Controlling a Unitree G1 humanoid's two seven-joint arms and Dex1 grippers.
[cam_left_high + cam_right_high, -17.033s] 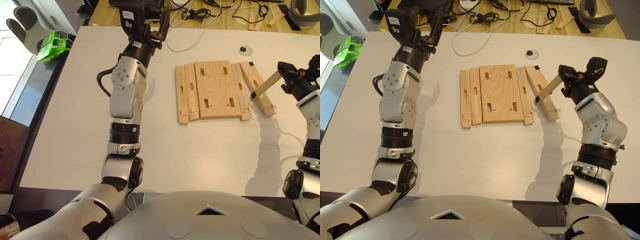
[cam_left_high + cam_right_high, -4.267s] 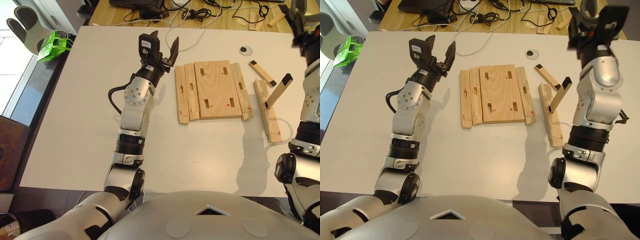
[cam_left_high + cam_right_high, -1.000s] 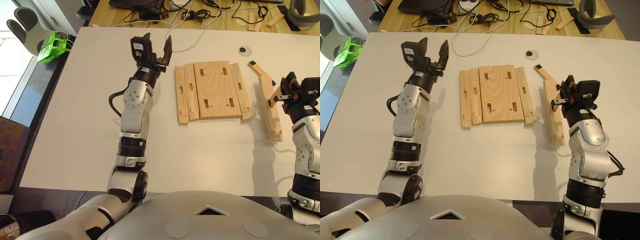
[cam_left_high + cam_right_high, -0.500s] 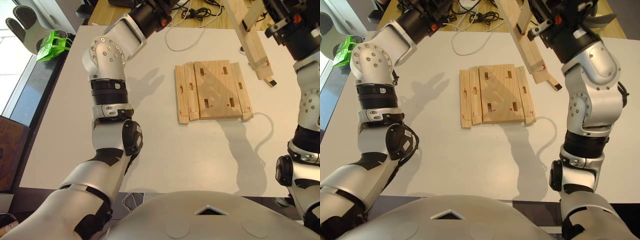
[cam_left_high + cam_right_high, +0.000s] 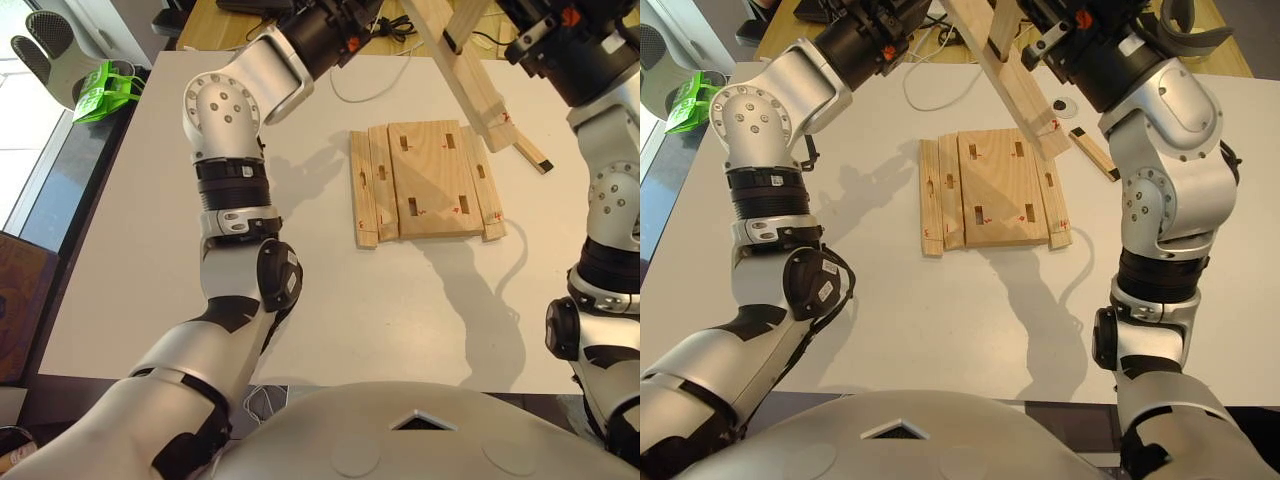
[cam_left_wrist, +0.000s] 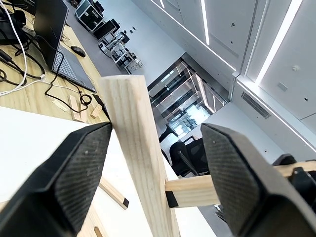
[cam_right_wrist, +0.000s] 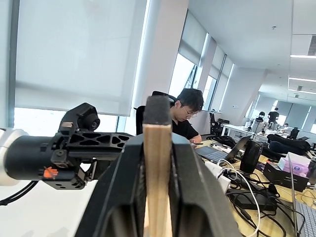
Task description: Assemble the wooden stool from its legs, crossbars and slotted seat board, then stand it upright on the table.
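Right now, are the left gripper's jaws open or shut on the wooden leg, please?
Open: the left gripper straddles the wooden leg, and a clear gap shows between the leg and one jaw.

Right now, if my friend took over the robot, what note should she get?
Right gripper: shut on a crossbar joined to one leg, held high over the table.
Left gripper: open around that leg, not clamped.
Seat board lies flat on the table with other wooden pieces beside it; a loose crossbar lies to its right.
Done: one crossbar in one leg.
Left: all other joints, then standing it upright.
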